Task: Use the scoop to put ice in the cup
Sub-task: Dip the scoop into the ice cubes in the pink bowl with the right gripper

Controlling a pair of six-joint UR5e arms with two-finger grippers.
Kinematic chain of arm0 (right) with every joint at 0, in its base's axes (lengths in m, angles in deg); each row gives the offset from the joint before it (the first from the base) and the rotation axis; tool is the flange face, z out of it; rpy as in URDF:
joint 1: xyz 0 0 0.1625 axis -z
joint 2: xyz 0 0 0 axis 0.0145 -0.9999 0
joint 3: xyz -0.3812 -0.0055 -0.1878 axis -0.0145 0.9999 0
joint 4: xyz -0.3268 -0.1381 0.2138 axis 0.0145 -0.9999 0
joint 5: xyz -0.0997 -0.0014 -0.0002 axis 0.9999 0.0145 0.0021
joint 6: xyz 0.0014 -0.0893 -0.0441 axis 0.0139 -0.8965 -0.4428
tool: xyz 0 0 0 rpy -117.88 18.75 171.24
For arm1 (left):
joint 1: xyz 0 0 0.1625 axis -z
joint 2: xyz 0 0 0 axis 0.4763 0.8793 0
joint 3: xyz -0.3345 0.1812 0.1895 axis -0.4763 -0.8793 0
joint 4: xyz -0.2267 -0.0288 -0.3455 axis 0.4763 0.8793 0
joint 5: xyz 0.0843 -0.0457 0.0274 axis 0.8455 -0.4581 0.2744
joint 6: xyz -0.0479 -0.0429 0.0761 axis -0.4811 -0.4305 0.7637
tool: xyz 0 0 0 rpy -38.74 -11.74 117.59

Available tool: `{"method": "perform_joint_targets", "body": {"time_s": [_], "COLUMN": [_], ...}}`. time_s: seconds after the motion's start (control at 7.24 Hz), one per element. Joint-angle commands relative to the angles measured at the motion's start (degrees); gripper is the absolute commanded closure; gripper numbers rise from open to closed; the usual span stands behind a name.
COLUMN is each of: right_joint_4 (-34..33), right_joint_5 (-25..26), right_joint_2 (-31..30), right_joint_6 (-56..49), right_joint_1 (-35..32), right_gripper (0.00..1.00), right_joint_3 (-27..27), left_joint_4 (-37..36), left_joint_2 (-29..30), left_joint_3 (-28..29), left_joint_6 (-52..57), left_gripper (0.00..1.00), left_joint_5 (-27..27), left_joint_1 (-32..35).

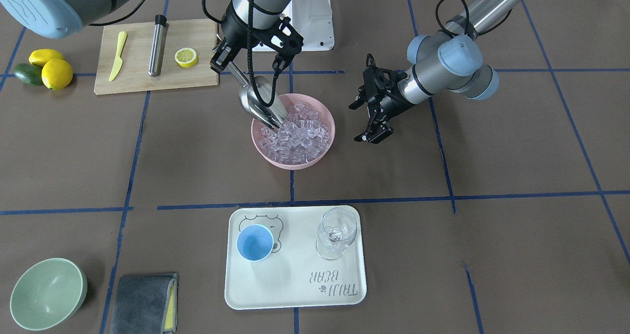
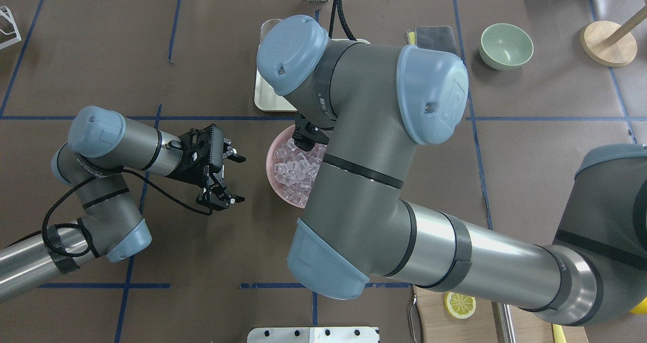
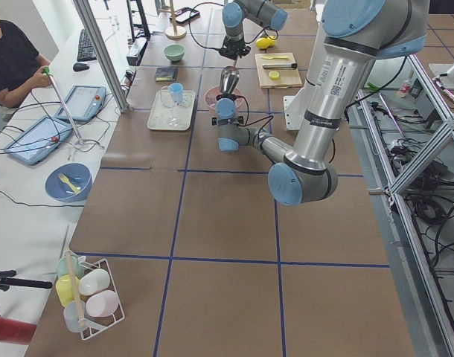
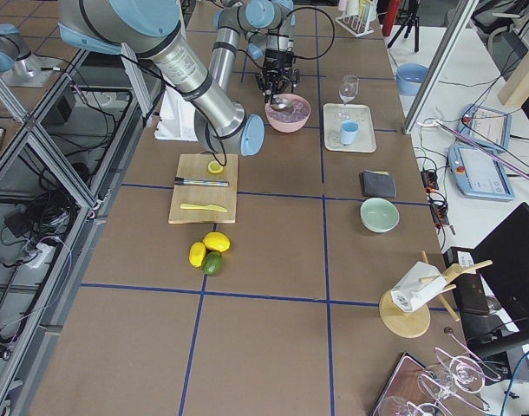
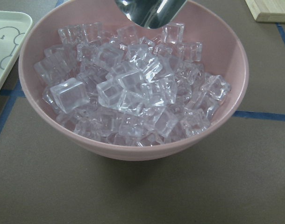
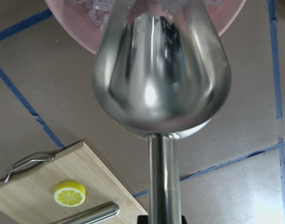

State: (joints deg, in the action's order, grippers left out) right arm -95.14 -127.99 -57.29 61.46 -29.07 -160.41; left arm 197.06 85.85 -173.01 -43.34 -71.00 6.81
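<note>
While the right arm reaches down steeply from above, its claw (image 1: 227, 64) is clenched on the thin rod handle of the scoop (image 1: 256, 103). The trough slants down with its lip among the ice (image 1: 295, 135), at the robot-side rim of the pink bowl (image 1: 330, 122). The left arm lies low, bent at the elbow — its claw (image 1: 355, 122) hangs released, fingers spread, just beside the bowl and touching nothing.

You can count one scoop, one pink bowl, one light-blue cup (image 1: 255, 243), one wine glass (image 1: 337, 231) and one tray (image 1: 295, 285). The cubes are heaped too thickly for you to count. The cup stands upright on the tray, well apart from the bowl, with the glass near it on the same tray; both tray and bowl sit on the tabletop.

From overhead, the right arm's bulk covers the cup, the scoop and most of the tray. The right wrist camera shows you only the scoop's back — you cannot tell whether any cube sits inside.
</note>
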Motion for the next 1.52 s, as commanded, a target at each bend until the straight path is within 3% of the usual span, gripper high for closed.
{"method": "perform_joint_targets", "body": {"time_s": [0.0,0.69,1.38], "right_joint_4": [-1.6,-1.7,4.7], "right_joint_5": [0.9,2.4,2.0], "right_joint_2": [1.1,1.0,-2.3], "right_joint_6": [-1.8,-2.1,-1.6], "right_joint_1": [0.0,2.2,3.2], "right_gripper": [1.0,1.0,1.0], "right_joint_3": [1.8,4.7,4.0], "left_joint_4": [1.7,2.1,2.1], "left_joint_2": [0.3,0.4,0.5], "left_joint_3": [1.3,1.1,0.9], "left_joint_6": [-0.4,-0.5,-0.5], "left_gripper": [0.0,0.0,0.0], "left_joint_5": [0.0,-0.1,-0.1], "left_joint_1": [0.0,0.1,0.2]}}
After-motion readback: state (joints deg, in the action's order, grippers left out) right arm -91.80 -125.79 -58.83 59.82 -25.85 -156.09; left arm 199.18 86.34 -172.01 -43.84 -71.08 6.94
